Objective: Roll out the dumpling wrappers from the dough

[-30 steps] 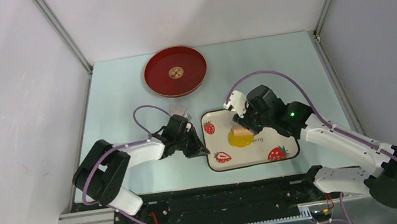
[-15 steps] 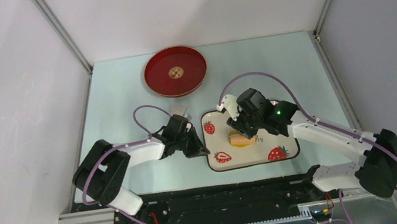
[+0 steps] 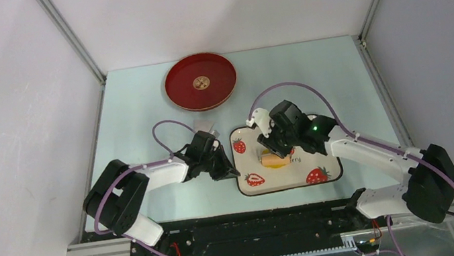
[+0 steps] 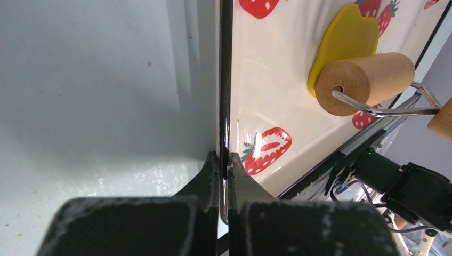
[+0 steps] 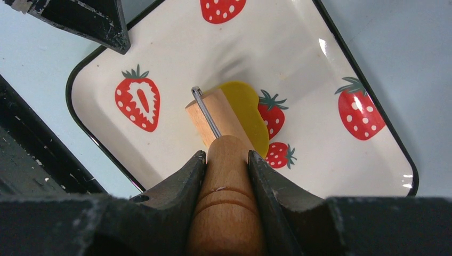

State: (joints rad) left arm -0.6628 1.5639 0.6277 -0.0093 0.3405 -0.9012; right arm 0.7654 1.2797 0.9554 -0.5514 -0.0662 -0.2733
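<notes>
A flattened yellow patch of dough (image 5: 249,111) lies in the middle of the white strawberry tray (image 3: 326,174); it also shows in the left wrist view (image 4: 344,40) and the top view (image 3: 279,163). My right gripper (image 5: 226,156) is shut on the wooden roller's handle (image 5: 228,181); the roller's wooden drum (image 5: 213,114) rests across the middle of the dough. My left gripper (image 4: 224,160) is shut on the tray's left rim (image 4: 224,96), at the tray's left side in the top view (image 3: 224,166). No round wrapper discs are in view.
A round red plate (image 3: 200,81) sits at the back left of the pale table. A small clear piece (image 3: 205,126) lies just behind the left gripper. Walls close in the table at left, right and back.
My right gripper with the roller has moved down toward the tray, with the drum still over the dough. The left gripper and tray have stayed put.
</notes>
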